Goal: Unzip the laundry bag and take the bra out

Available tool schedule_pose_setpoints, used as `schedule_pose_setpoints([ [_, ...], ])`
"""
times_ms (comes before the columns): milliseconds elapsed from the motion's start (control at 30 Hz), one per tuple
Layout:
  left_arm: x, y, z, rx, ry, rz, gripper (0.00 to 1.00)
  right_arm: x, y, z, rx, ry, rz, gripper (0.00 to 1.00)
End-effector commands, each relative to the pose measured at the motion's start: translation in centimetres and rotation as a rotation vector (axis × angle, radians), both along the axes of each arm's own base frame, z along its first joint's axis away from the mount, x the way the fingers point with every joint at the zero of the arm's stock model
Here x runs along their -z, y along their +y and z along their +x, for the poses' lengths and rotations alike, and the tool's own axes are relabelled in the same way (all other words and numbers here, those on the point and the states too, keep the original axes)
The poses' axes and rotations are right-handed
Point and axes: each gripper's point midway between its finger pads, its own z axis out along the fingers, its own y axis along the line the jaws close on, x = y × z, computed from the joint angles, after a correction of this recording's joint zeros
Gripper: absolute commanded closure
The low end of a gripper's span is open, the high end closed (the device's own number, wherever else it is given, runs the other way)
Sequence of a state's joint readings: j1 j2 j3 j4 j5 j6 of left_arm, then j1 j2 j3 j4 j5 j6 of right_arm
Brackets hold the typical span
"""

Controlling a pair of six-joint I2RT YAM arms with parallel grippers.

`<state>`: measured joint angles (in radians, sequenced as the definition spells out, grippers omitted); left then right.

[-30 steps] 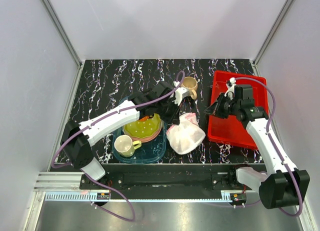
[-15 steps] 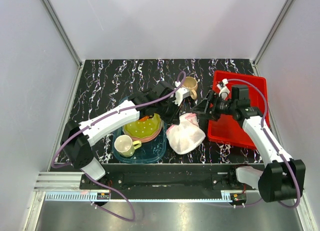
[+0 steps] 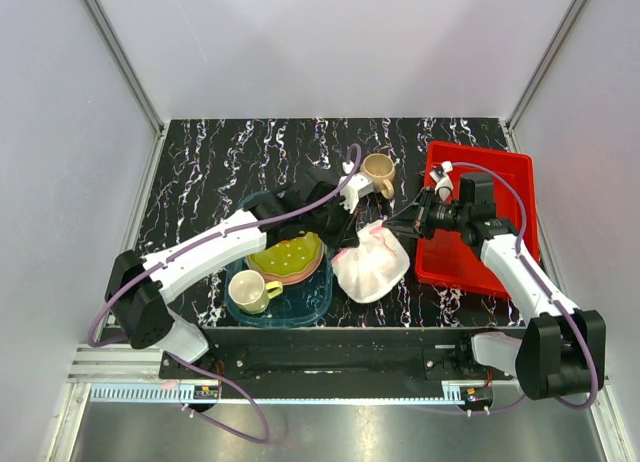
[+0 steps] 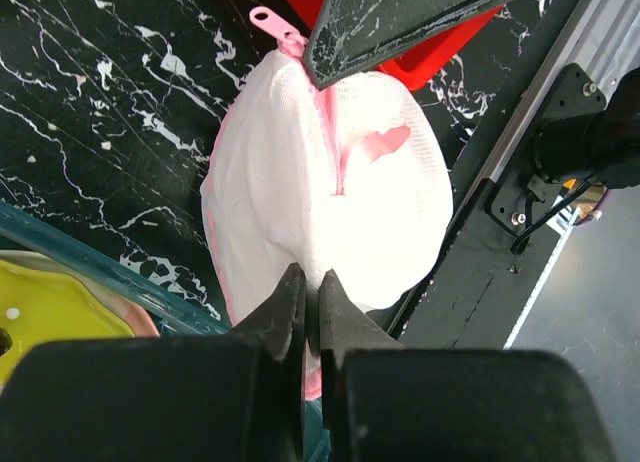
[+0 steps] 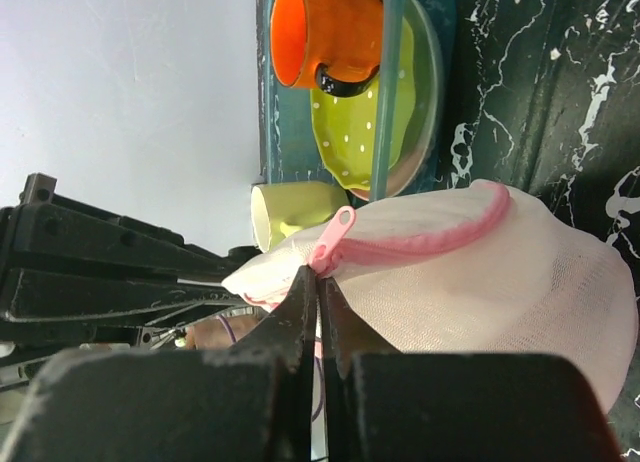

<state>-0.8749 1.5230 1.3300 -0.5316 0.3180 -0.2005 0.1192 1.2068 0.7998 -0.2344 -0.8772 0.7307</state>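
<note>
Bag (image 3: 375,270) is held up above the black marbled table (image 3: 220,162) just left of the red tray (image 3: 455,267), domed side up, both arms on it. Left gripper (image 4: 312,287) is at the bag edge farthest from the red tray. Its fingers are nearly together with only a thin slit, and mesh and pink edging sit between them, so it looks pinched on the bag rim. Right gripper (image 5: 318,282) reaches out from over the red tray to the bag's far end. Its fingers are pressed closed right under the pink pull tab (image 5: 335,230), which sticks out past the tips. Cannot tell if it has the slider or only the fabric beside it. The pink zip line runs unbroken over the dome from that tab and looks closed. Bra (image 4: 388,142) is inside the bag. Only a pink strip shows through the mesh, the rest is washed out white. The blue tray (image 3: 310,307) is further left of the red tray, touching or just beside the bag. It holds a yellow-green plate (image 3: 285,254), a pale yellow mug (image 3: 248,292) and an orange mug (image 5: 325,32). The tan cup (image 3: 378,168) stands left of the red tray's far corner, apart from the bag.
</note>
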Motion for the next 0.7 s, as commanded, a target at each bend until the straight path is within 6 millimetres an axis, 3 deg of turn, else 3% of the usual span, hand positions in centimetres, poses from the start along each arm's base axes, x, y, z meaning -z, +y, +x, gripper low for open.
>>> schedule_pose_setpoints([
  [0,-6.2,-1.2,0.3,0.039,-0.161,-0.185,0.99,-2.2,-0.3,0.0,0.030,-0.114,-0.007,1.00],
  [33,-6.4,-1.1,0.3,0.036,-0.168,-0.191,0.93,-2.3,-0.4,-0.1,0.044,-0.120,-0.016,1.00],
  [67,-6.6,-1.1,0.3,0.036,-0.168,-0.192,0.74,-2.3,-0.6,-0.1,0.057,-0.122,-0.024,1.00],
  [100,-6.7,-1.1,0.3,0.039,-0.165,-0.194,0.37,-2.9,-0.8,-0.4,0.073,-0.148,-0.030,1.00],
  [167,-7.1,-1.3,0.2,0.041,-0.157,-0.205,0.01,-3.1,-1.3,-0.4,0.117,-0.165,-0.050,1.00],
  [333,-7.5,-2.7,0.0,0.072,-0.109,-0.231,0.01,-3.8,-1.6,-1.2,0.151,-0.196,-0.061,1.00],
  [367,-6.5,-3.2,0.3,0.069,-0.081,-0.218,0.01,-3.7,-1.5,-1.3,0.148,-0.190,-0.060,1.00],
  [467,-6.6,-4.2,1.0,0.057,-0.067,-0.224,0.01,-3.8,-1.2,-1.5,0.147,-0.190,-0.058,1.00],
  [500,-5.8,-4.6,1.3,0.054,-0.050,-0.210,0.02,-3.7,-1.2,-1.6,0.147,-0.188,-0.058,1.00],
  [667,-6.0,-6.0,3.0,0.034,-0.072,-0.216,0.14,-3.6,-1.2,-1.6,0.149,-0.185,-0.068,1.00],
])
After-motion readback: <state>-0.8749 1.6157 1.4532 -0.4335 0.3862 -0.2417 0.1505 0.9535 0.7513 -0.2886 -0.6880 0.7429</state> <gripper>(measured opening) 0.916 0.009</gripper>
